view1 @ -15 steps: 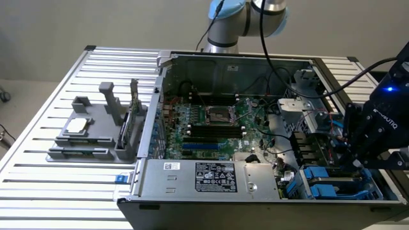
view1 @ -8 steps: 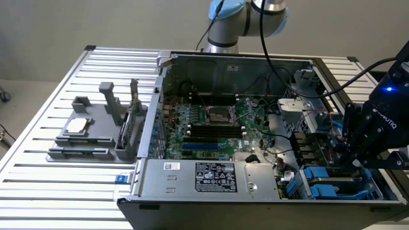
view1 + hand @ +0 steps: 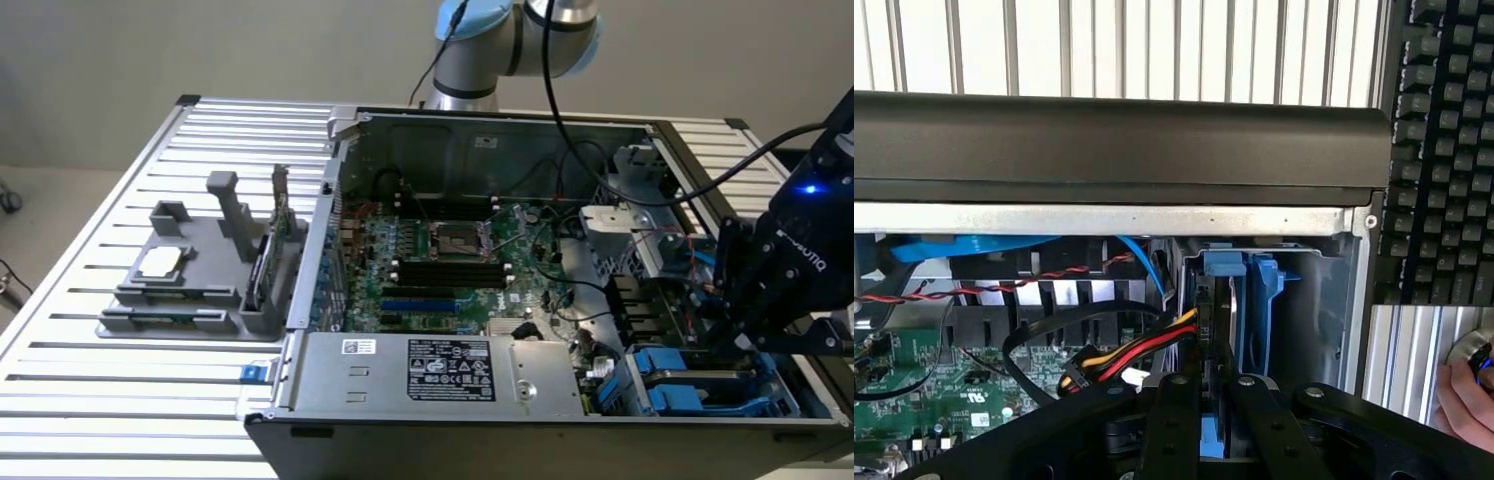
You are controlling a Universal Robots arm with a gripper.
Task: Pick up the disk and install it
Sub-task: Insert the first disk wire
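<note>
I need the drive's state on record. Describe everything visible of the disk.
The disk stands on edge in the case's drive bay, seen edge-on: a thin silver-grey metal slab in a blue plastic carrier with a tab. The end effector grips its near edge. Yellow, red and black cables end beside it.

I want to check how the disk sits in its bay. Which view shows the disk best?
The wrist view: the disk stands on edge in its blue carrier, right ahead of the nearly closed pincer. The exterior view shows blue carriers in the case's corner beside the pincer, too hidden to tell one disk.
</note>
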